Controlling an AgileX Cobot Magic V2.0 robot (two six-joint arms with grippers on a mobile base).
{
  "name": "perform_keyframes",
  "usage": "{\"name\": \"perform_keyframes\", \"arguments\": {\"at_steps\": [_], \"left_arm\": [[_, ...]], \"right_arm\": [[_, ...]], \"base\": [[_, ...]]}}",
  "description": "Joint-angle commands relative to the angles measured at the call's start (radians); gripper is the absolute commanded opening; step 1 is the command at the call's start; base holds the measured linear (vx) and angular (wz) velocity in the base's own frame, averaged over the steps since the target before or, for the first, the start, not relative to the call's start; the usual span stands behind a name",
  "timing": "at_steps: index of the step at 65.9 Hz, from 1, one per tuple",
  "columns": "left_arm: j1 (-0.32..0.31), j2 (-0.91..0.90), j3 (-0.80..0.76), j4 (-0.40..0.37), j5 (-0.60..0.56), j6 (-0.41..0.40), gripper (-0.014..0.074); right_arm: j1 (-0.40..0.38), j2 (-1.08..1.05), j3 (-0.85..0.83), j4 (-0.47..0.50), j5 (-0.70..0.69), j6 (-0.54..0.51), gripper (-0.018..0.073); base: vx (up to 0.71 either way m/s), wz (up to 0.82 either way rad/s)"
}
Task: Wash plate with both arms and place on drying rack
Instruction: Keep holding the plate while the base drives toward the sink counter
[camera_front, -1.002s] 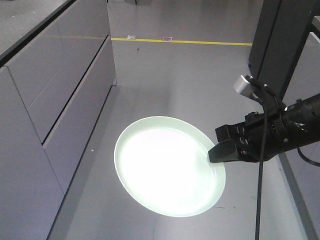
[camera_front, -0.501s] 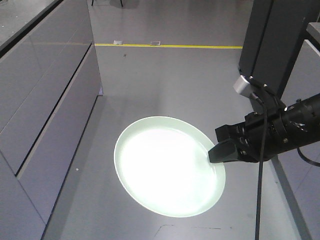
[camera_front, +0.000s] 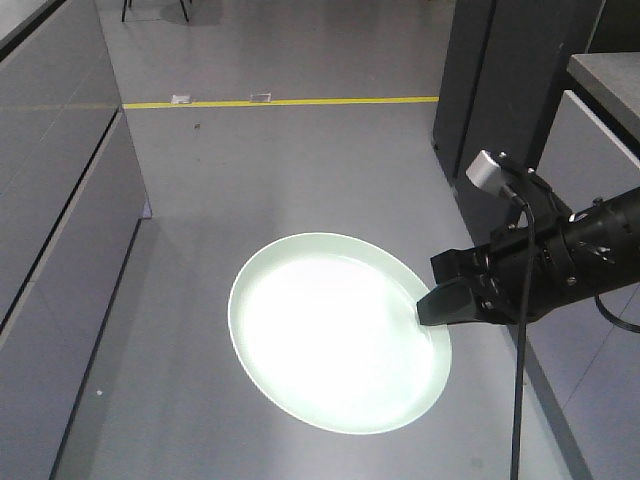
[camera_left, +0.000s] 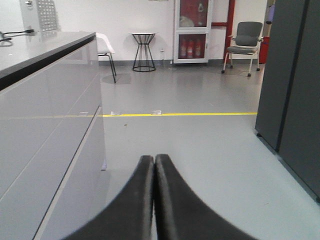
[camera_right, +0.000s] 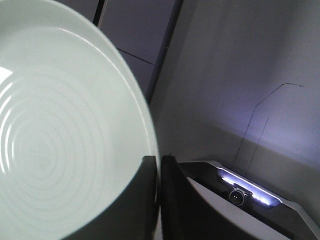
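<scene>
Grey cabinet fronts (camera_front: 50, 250) line the front view's left edge. At centre, the round pale mint-green plate (camera_front: 335, 335) hangs above the grey floor (camera_front: 300, 160), its right rim pinched by the black right gripper (camera_front: 424, 306). In the left wrist view, the black left gripper (camera_left: 153, 165) has its jaws pressed together, empty.

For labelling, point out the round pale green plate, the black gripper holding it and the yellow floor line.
round pale mint-green plate (camera_front: 330, 335): front view, its bright centre.
black right gripper (camera_front: 428, 305): front view, fingertips on rim.
yellow floor line (camera_front: 340, 100): front view, middle.
</scene>
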Motion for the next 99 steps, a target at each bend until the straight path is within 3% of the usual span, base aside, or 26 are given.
{"name": "perform_keyframes", "arguments": {"at_steps": [1, 59, 99], "left_arm": [[-0.008, -0.015, -0.022, -0.003, -0.077, -0.008, -0.0006], [-0.008, -0.015, -0.022, -0.003, -0.077, -0.008, -0.0006], [-0.008, -0.015, -0.022, -0.003, -0.077, -0.008, -0.0006]], "right_arm": [[-0.001, -0.033, -0.026, 0.052, -0.003, -0.011, -0.0008], [-0.001, -0.033, -0.026, 0.052, -0.003, -0.011, -0.0008], [-0.001, -0.033, -0.026, 0.052, -0.003, -0.011, -0.0008]], "base": [[0.25, -0.22], [0.25, -0.22], [0.20, -0.43]]}}
